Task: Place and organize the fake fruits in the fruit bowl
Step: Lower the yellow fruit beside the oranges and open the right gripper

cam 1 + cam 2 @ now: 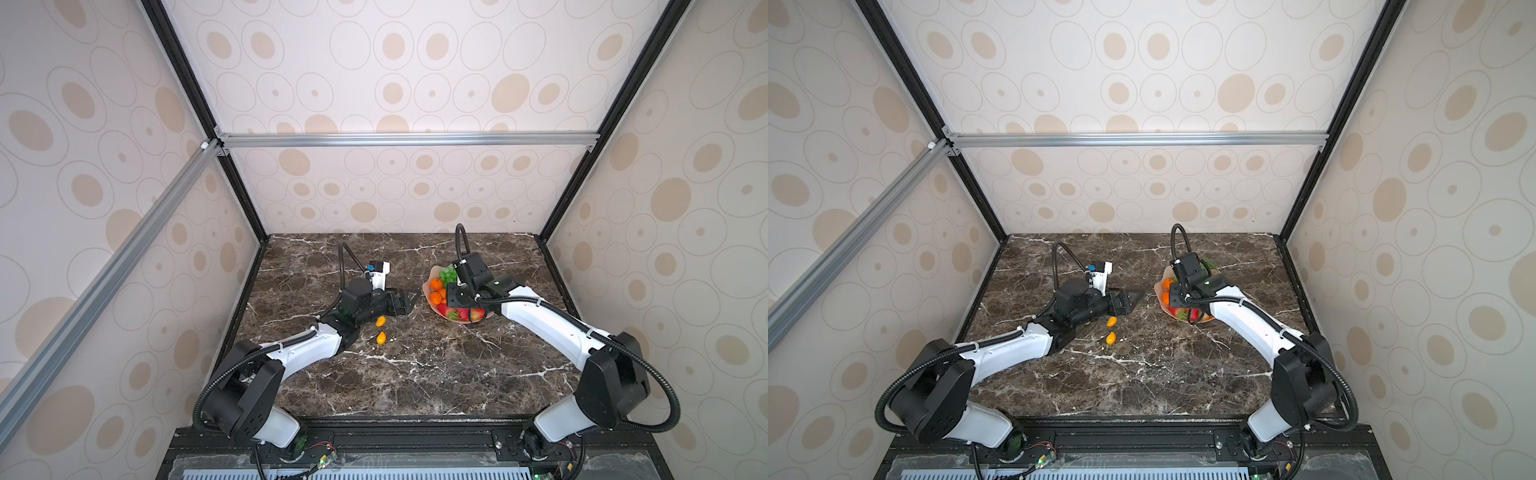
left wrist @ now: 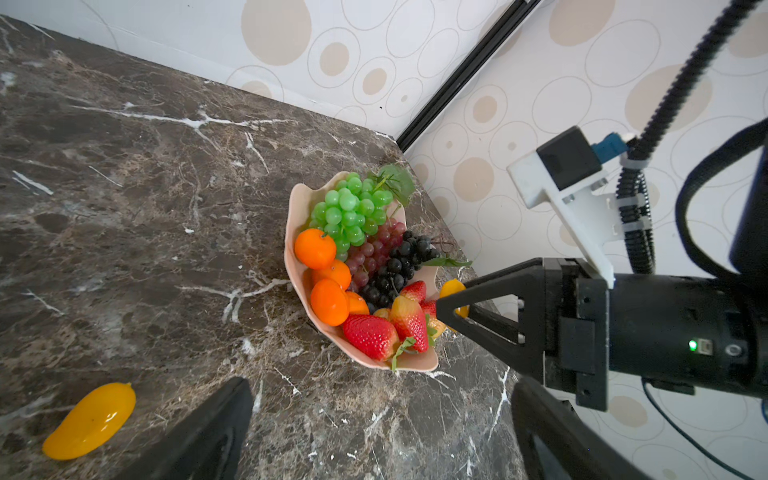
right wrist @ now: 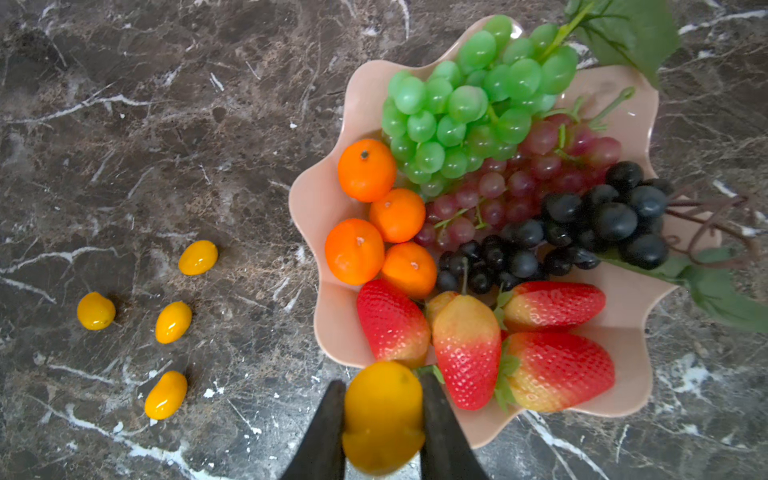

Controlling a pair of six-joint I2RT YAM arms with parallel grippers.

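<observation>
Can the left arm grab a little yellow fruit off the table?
Probably yes. The left arm has its jaws wide open and empty, and a kumquat lies bare on the table right beside it, nothing in between.

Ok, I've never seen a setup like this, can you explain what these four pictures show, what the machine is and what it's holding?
It is a robot with two arms, each ending in a two-fingered gripper. Two pictures come from a camera pair high above, looking down at the marble table. The other two come from small cameras on each arm's wrist. A pink fruit bowl holds green grapes, red grapes, black grapes, four tangerines and four strawberries, all fake. The right gripper pinches a yellow kumquat at the bowl's edge. The left gripper is open and empty. Four more kumquats lie loose on the table, seen from the right wrist.
</observation>
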